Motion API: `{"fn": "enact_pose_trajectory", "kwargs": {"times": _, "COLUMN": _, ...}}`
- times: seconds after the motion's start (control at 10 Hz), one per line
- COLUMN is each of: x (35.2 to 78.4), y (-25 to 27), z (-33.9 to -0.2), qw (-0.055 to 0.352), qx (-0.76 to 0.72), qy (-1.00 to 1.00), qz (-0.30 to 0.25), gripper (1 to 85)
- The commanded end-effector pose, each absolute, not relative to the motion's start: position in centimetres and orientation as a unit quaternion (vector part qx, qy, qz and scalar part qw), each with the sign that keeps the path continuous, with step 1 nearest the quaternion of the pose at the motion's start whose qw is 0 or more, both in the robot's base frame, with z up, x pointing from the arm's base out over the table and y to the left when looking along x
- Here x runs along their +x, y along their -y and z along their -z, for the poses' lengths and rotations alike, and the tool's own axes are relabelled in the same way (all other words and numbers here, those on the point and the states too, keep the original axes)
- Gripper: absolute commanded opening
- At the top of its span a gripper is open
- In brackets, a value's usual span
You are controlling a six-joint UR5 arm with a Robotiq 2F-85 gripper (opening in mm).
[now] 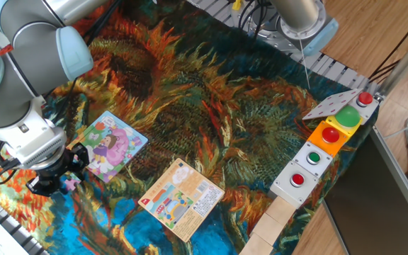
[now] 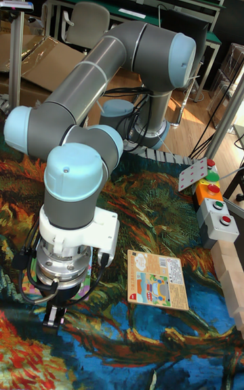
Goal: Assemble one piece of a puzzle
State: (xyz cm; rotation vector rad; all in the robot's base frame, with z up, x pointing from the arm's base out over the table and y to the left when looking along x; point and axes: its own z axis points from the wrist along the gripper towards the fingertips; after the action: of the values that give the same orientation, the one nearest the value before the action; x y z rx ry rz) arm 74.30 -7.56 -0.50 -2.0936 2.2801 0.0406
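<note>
The puzzle (image 1: 110, 145) is a square cartoon board with a light-blue edge, lying flat on the cloth at the left. The piece (image 1: 69, 183) is a small pink-lilac shape on the cloth just off the board's near-left corner, partly covered by my gripper (image 1: 59, 175). The gripper points straight down right over the piece, and its black fingers (image 1: 38, 188) show beside the piece. How wide they stand is hidden by the wrist. In the tall fixed view the gripper (image 2: 53, 311) hangs low over the cloth, and the arm hides the piece.
An orange-peach printed card (image 1: 183, 198) lies to the right of the puzzle. A button box (image 1: 324, 145) with red and green buttons stands at the right edge, with wooden blocks (image 1: 271, 227) in front of it. The sunflower-print cloth (image 1: 211, 106) covers the table.
</note>
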Motion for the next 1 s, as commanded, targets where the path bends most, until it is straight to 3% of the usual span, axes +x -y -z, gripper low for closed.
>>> {"fn": "enact_pose_trajectory", "kwargs": {"times": 0.0, "x": 74.45, "y": 7.44, "z": 0.24, "qw": 0.027, "qx": -0.674, "qy": -0.738, "qz": -0.014, "gripper": 43.7}}
{"fn": "enact_pose_trajectory", "kwargs": {"times": 0.9, "x": 74.34, "y": 7.44, "z": 0.17, "qw": 0.029, "qx": -0.676, "qy": -0.736, "qz": -0.021, "gripper": 53.0}}
